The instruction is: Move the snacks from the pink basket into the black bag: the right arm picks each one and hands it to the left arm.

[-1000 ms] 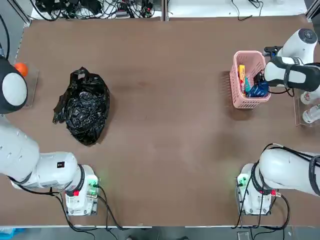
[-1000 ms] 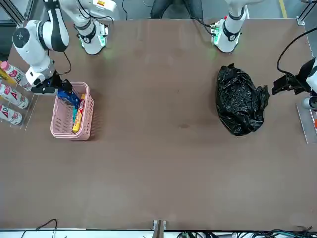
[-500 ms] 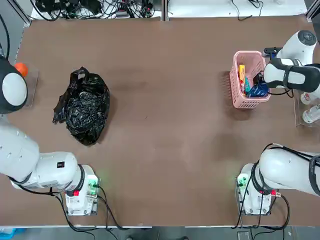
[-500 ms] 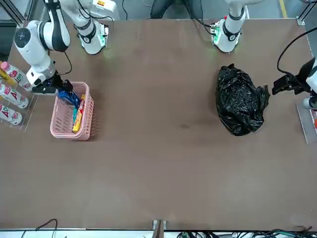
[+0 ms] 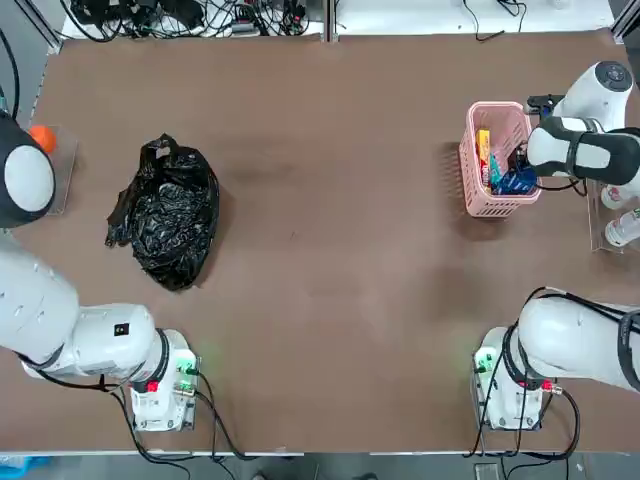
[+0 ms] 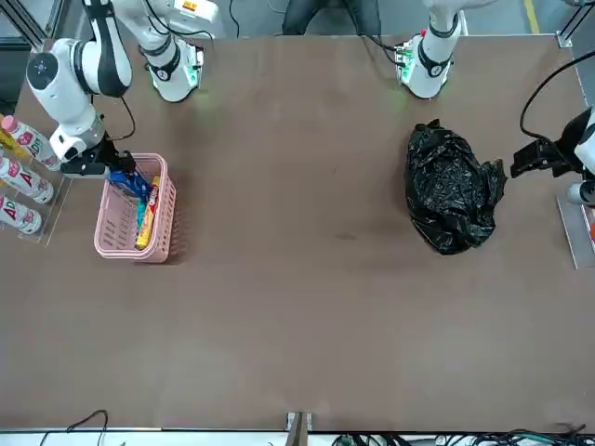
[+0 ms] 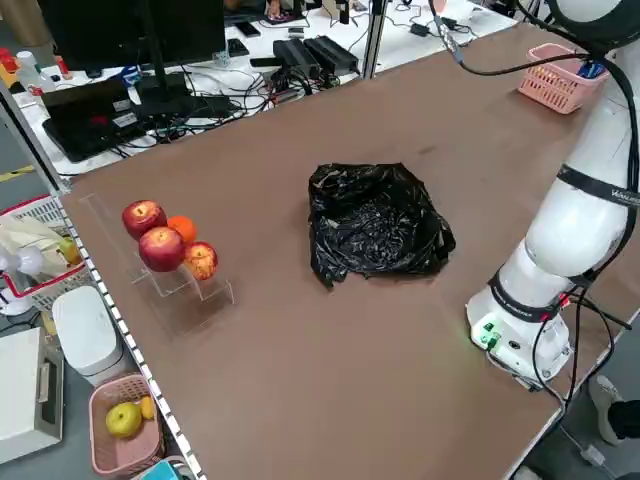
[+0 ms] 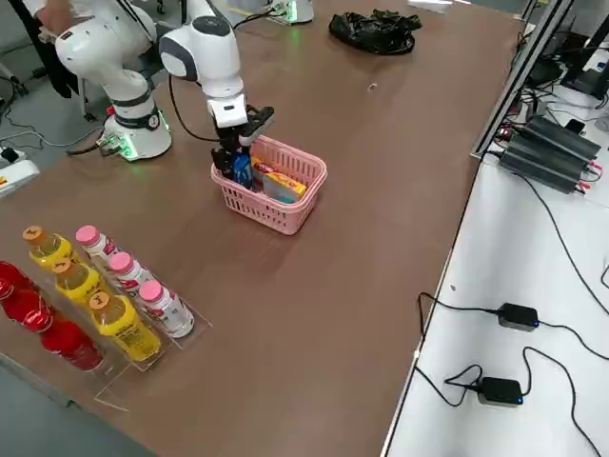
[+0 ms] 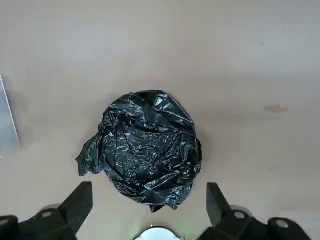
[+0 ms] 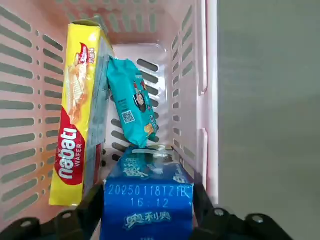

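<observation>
The pink basket stands at the table's right side and holds the snacks. A yellow packet leans on one wall, a slim teal one lies beside it, and a blue one stands at the near end. My right gripper reaches down into the basket, its fingers closing on both sides of the blue packet but not yet pressed against it. The black bag lies crumpled at the left. My left gripper hovers open and empty off the bag's left side, looking down on the bag.
A rack of bottles sits just right of the basket, behind the right arm. A clear stand with apples and an orange is at the table's left edge. Cables run along the far edge.
The right gripper's fingers have begun to draw in around the blue packet inside the basket. The left arm and the bag have not moved.
</observation>
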Available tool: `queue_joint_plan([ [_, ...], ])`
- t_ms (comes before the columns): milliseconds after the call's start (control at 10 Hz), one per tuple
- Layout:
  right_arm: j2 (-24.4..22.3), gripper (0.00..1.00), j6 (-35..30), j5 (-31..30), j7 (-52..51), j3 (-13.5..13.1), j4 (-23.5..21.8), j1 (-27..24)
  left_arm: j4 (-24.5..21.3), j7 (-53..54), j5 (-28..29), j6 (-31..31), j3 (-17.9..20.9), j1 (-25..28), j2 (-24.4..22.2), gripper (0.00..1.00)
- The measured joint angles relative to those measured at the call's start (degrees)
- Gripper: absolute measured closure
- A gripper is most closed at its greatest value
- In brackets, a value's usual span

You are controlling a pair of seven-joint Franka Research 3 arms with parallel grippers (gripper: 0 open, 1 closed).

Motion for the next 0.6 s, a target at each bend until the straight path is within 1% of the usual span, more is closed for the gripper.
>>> queue_joint_plan([
  [300, 0.0, 0.31, 0.0, 0.0, 0.02, 0.02, -0.01, 0.07, 0.0, 0.0, 0.0, 0.0, 0.0, -0.01, 0.0, 0.0],
  [400, -0.01, 0.39, 0.0, 0.0, 0.04, 0.03, 0.0, 0.09, 0.0, 0.0, 0.0, 0.0, -0.01, -0.03, 0.0, 0.0],
  [500, -0.02, 0.43, 0.0, 0.0, 0.13, 0.07, 0.0, 0.14, 0.0, 0.0, 0.0, 0.0, -0.01, -0.03, 0.0, 0.0],
  [600, -0.03, 0.44, -0.06, 0.0, 0.17, 0.09, 0.01, 0.17, 0.0, 0.0, 0.0, 0.0, -0.01, -0.03, 0.0, 0.0],
])
